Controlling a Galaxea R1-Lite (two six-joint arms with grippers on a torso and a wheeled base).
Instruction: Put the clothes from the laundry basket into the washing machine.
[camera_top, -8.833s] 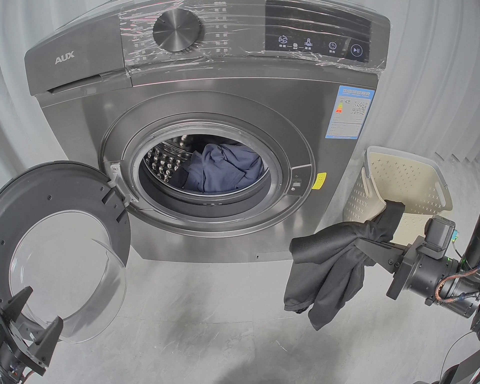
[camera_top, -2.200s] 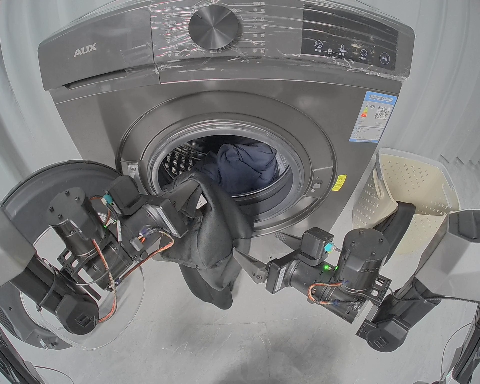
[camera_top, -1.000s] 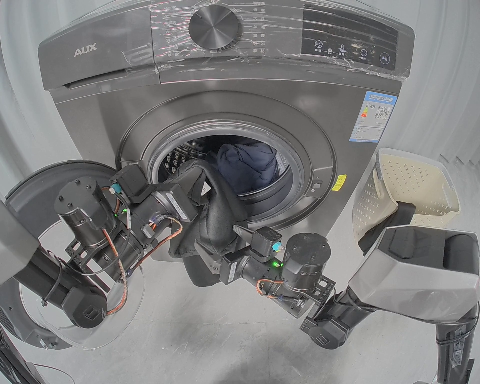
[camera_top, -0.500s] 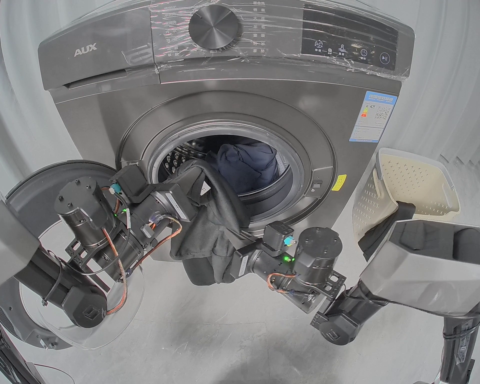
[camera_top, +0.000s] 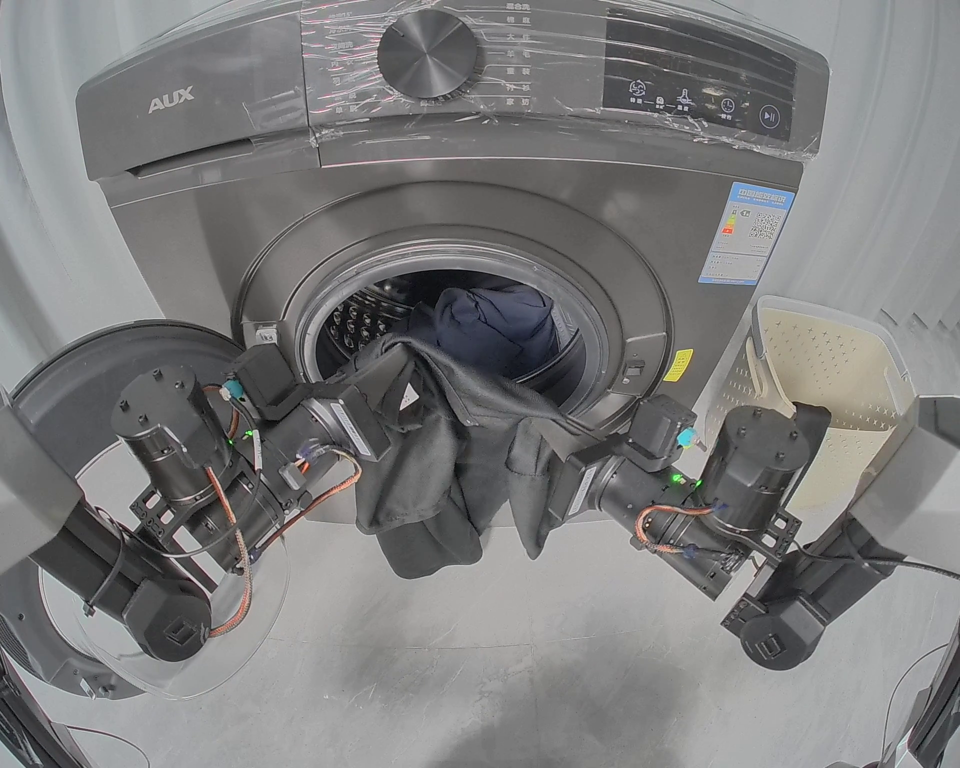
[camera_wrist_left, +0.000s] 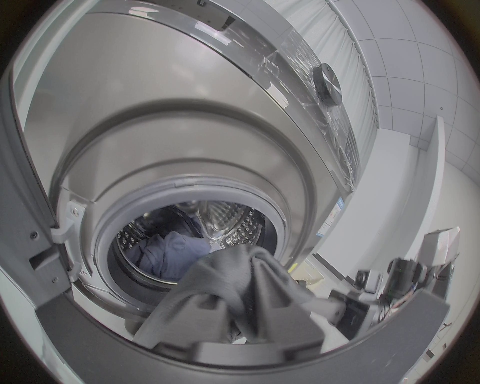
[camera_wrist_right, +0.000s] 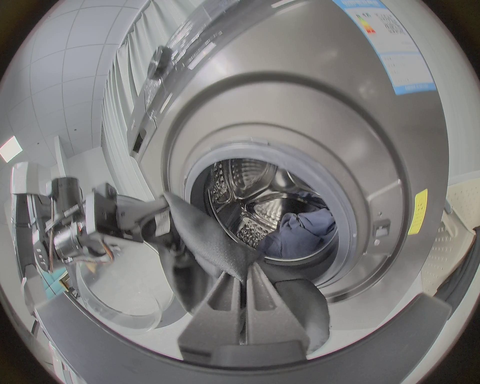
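A grey front-loading washing machine (camera_top: 450, 200) stands with its round opening (camera_top: 615, 330) uncovered. Just in front of that opening's lower edge, a black cloth garment (camera_top: 440, 460) is stretched between the two arms. Its upper edge lies across the opening's lower-left part, and its loose folds hang below the opening toward the floor. The left tool (camera_top: 392, 362) is at the opening's lower left, clenched on one end of the garment, with cloth draped over it. The right tool (camera_wrist_right: 245, 276) is just below the opening's lower right, its fingers (camera_wrist_right: 267, 310) pressed together on the garment's other end. Inside the opening, toward the front of the drum, lies a crumpled navy blue garment (camera_top: 495, 322). The machine's round glass-windowed door (camera_top: 70, 385) stands swung wide to the left of the opening. To the right of the opening, beside the machine, sits a cream perforated plastic laundry basket (camera_top: 850, 355), with a dark cloth (camera_top: 815, 420) hanging over its near rim.
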